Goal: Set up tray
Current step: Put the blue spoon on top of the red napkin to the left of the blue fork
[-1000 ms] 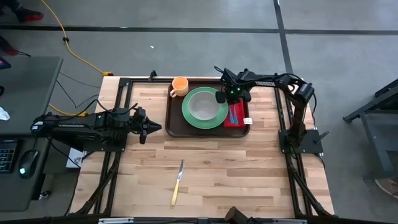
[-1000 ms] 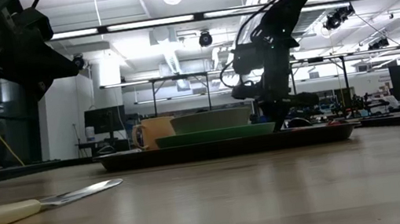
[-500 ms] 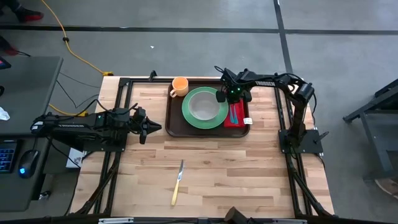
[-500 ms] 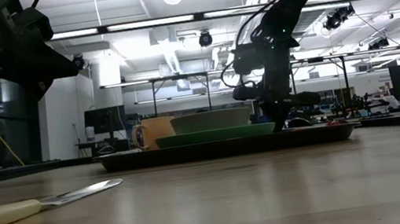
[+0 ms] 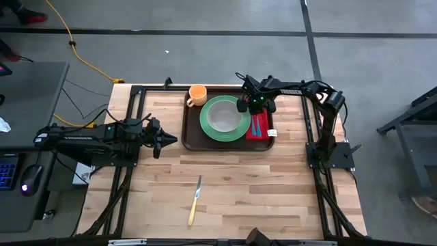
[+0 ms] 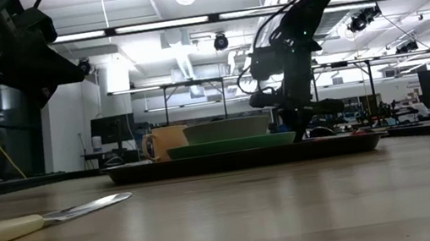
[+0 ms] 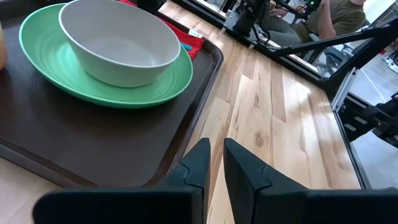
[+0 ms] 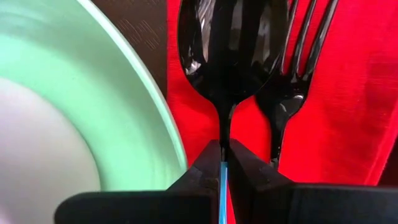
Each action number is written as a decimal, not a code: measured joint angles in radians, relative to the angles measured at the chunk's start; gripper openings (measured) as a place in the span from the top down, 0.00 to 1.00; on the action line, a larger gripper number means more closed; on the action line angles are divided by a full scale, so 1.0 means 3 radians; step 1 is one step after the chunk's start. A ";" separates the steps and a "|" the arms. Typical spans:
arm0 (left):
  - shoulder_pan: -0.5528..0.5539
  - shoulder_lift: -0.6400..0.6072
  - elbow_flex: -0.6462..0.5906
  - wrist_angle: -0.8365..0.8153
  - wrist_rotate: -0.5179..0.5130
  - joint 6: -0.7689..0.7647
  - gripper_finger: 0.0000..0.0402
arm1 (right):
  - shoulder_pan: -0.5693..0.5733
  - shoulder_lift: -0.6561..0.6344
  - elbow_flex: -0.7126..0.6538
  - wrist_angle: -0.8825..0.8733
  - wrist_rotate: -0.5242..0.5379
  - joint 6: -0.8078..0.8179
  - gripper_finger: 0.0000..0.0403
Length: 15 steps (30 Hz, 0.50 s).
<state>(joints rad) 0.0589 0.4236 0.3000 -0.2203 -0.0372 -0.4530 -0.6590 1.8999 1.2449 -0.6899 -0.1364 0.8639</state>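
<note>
Your tray (image 5: 193, 134) sits at the far middle of the counter (image 5: 232, 184), and on it are a green plate (image 5: 207, 125) with a pale bowl (image 5: 222, 117) in the centre, an orange mug (image 5: 197, 94) at the far left corner, and a red napkin (image 5: 260, 130) along the right edge. Your right gripper (image 5: 254, 104) hangs over the napkin's far end, fingers (image 8: 202, 171) pinching the thin handle of a dark spoon (image 8: 227, 43); the spoon's bowl lies on the napkin just beside a dark fork (image 8: 292, 68). Your left gripper (image 5: 171, 141) waits well above the counter just left of the tray, its fingers (image 7: 198, 163) set a little apart with nothing between them. A knife (image 5: 195, 200) with a pale handle lies on the near part of the counter, well apart from the tray
</note>
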 joint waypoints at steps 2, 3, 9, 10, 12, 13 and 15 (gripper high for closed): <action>0.0000 0.0000 -0.0001 0.0001 0.0000 0.0000 0.81 | 0.0015 0.0000 0.0000 0.0002 0.0004 0.0000 1.00; -0.0001 -0.0001 0.0000 0.0000 0.0000 0.0000 0.81 | 0.0021 0.0000 0.0000 0.0007 0.0011 0.0000 1.00; -0.0001 0.0000 0.0000 0.0001 0.0000 0.0000 0.81 | 0.0047 -0.0001 0.0000 0.0052 0.0045 0.0000 1.00; -0.0001 0.0000 0.0000 0.0000 0.0000 0.0000 0.81 | 0.0047 -0.0001 0.0000 0.0052 0.0046 0.0000 1.00; 0.0000 -0.0001 -0.0001 0.0001 0.0000 0.0000 0.81 | 0.0047 -0.0001 0.0000 0.0055 0.0047 0.0000 1.00; -0.0001 -0.0001 0.0000 0.0000 0.0000 0.0000 0.81 | 0.0047 -0.0001 0.0000 0.0055 0.0047 0.0000 1.00; 0.0000 -0.0001 -0.0001 0.0000 0.0000 0.0000 0.81 | 0.0046 -0.0003 0.0000 0.0052 0.0077 0.0000 1.00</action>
<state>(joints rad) 0.0589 0.4233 0.2996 -0.2203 -0.0372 -0.4530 -0.6453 1.8992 1.2449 -0.6743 -0.1133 0.8639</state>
